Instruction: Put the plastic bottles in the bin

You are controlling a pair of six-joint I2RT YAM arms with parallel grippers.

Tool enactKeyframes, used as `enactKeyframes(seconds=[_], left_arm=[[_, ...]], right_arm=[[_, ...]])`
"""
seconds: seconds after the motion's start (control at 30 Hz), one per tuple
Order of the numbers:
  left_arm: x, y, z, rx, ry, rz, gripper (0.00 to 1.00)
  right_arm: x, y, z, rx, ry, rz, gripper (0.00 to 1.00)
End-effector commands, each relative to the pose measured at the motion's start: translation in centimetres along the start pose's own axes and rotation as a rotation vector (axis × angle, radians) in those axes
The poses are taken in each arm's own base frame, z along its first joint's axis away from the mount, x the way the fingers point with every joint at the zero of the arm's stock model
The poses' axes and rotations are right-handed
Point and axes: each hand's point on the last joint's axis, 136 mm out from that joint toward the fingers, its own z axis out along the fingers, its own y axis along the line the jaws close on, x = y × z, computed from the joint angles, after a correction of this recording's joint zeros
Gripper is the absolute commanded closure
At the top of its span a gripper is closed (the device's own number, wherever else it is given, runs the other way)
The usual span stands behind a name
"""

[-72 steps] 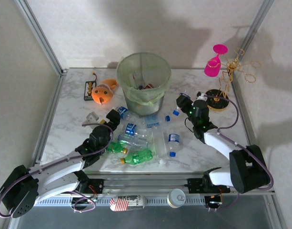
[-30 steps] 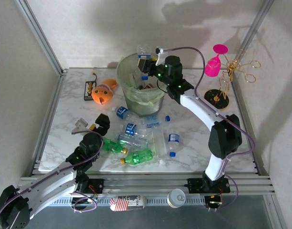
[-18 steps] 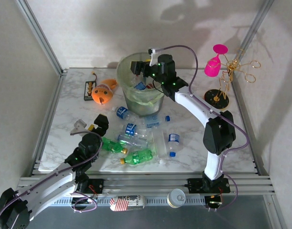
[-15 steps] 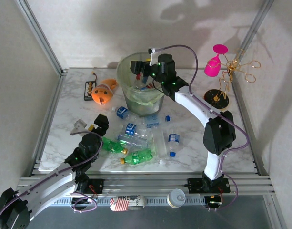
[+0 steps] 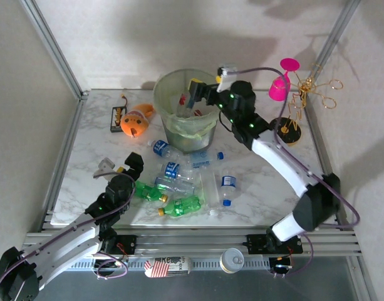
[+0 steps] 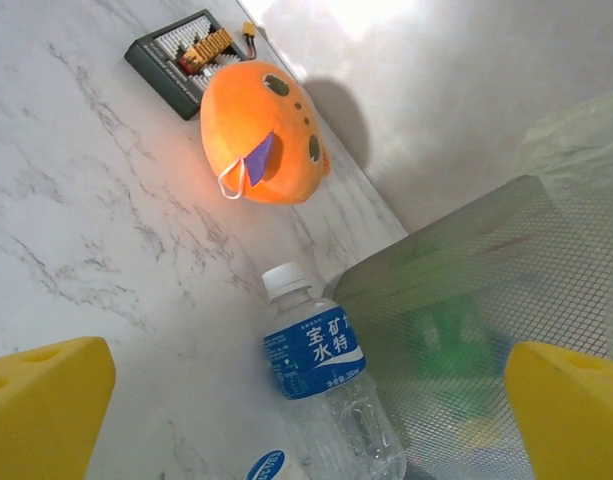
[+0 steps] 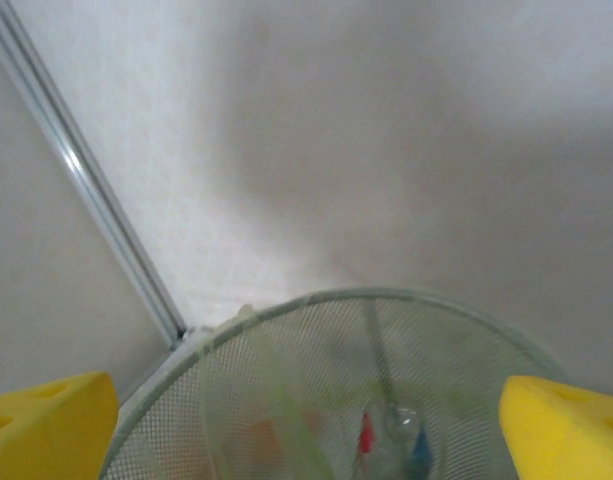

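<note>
The bin (image 5: 188, 108), a pale-green mesh bucket with a green liner, stands at the back middle of the table. My right gripper (image 5: 200, 94) hovers open over its right rim with nothing between the fingers. The right wrist view looks down into the bin (image 7: 356, 297), where bottles (image 7: 396, 432) lie blurred at the bottom. Several plastic bottles lie in front of the bin: clear ones (image 5: 159, 148) (image 5: 227, 187) and green ones (image 5: 182, 205). My left gripper (image 5: 119, 164) is open, low at the left of the pile. In its wrist view a clear blue-labelled bottle (image 6: 321, 365) lies ahead beside the bin (image 6: 486, 320).
An orange plush toy (image 5: 136, 120) and a small black board (image 5: 118, 116) lie left of the bin. A pink goblet (image 5: 281, 81) and a gold wire stand (image 5: 304, 100) are at the back right. Two cans (image 5: 232, 258) (image 5: 166, 266) rest on the front rail.
One second ago my right gripper held a clear bottle over the bin. It has opened, the bottle is gone from it, and the arm has drawn back to the right. The left arm stayed put.
</note>
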Motion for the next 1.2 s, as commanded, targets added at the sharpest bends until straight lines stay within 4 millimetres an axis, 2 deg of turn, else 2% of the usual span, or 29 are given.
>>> enactKeyframes(seconds=[0.0, 0.13, 0.27, 0.4, 0.57, 0.67, 0.77, 0.87, 0.93, 1.17], left_arm=[[-0.5, -0.8, 0.1, -0.021, 0.011, -0.009, 0.0], [0.1, -1.5, 0.3, -0.059, 0.077, 0.032, 0.0], [0.6, -1.4, 0.1, -0.153, 0.157, 0.11, 0.0], [1.5, 0.3, -0.7, -0.254, 0.238, 0.16, 0.0], [3.3, 3.2, -2.0, -0.346, 0.335, 0.168, 0.0], [4.5, 5.3, -2.9, -0.399, 0.388, 0.14, 0.0], [5.8, 7.0, -3.6, -0.439, 0.434, 0.103, 0.0], [6.6, 8.1, -3.8, -0.465, 0.45, 0.08, 0.0], [6.9, 8.2, -3.6, -0.463, 0.451, 0.064, 0.01], [8.6, 8.3, -2.6, -0.488, 0.488, 0.072, 0.0]], right_arm=[[-1.0, -2.7, -2.6, 0.133, -0.09, -0.044, 0.01], [1.4, -5.9, -5.6, 0.264, -0.075, -0.035, 0.01], [4.5, -9.3, -8.7, 0.394, -0.06, 0.008, 0.01], [7.7, -12.2, -10.9, 0.475, -0.043, 0.085, 0.01], [13.0, -15.1, -12.1, 0.56, 0.05, 0.173, 0.01], [16.2, -15.8, -12.3, 0.575, 0.117, 0.21, 0.01], [18.4, -16.1, -12.3, 0.572, 0.158, 0.228, 0.01], [19.5, -16.3, -12.3, 0.582, 0.188, 0.225, 0.01], [19.7, -16.5, -12.3, 0.591, 0.193, 0.217, 0.01], [19.2, -16.9, -12.6, 0.603, 0.178, 0.197, 0.01]])
